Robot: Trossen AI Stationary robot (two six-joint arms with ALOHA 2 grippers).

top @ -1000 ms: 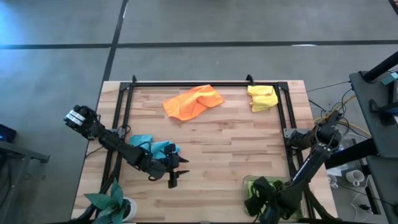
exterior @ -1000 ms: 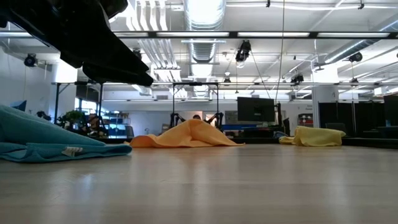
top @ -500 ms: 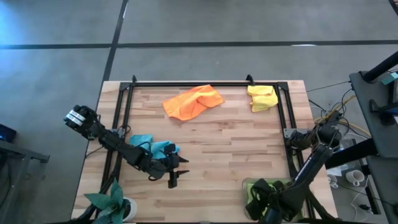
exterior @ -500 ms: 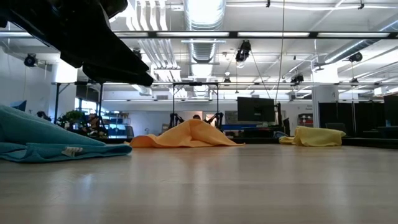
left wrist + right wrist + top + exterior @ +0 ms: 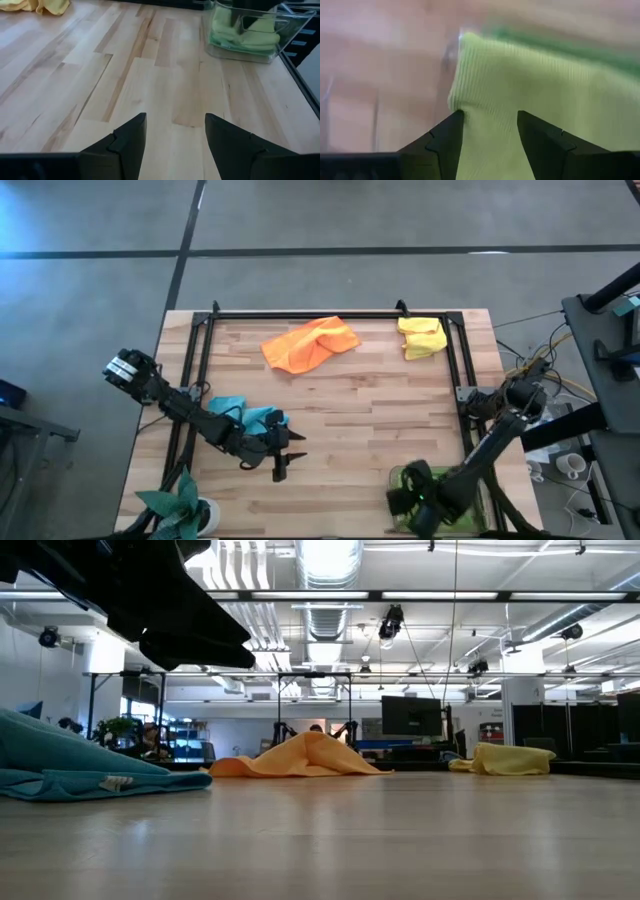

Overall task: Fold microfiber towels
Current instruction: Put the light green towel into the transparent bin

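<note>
My left gripper (image 5: 289,467) (image 5: 175,131) hovers open over bare wood, just near of a crumpled light blue towel (image 5: 243,417) (image 5: 60,762) lying on the table. My right gripper (image 5: 405,498) (image 5: 489,134) points down into the clear tray (image 5: 393,476) (image 5: 289,24) at the near right. Its open fingers are both over one edge of a folded yellow-green towel (image 5: 520,85) (image 5: 225,31) that lies in the tray. An orange towel (image 5: 310,343) (image 5: 300,757) and a yellow towel (image 5: 421,337) (image 5: 510,759) lie bunched at the far edge. My right gripper comes at the yellow-green towel from above, pointing down, one finger (image 5: 445,142) near the towel's folded edge (image 5: 454,102). I cannot tell whether the fingertips touch the cloth. The towel lies in the tray.
A black frame (image 5: 300,314) runs round the far and side edges of the table. A small leafy plant (image 5: 180,505) stands at the near left corner. Bare wood (image 5: 360,420) stretches across the middle between the towels and the tray.
My right gripper has shifted a little toward the table's left above the tray and rolled about its own axis, staying open. The towels on the table have not moved.
</note>
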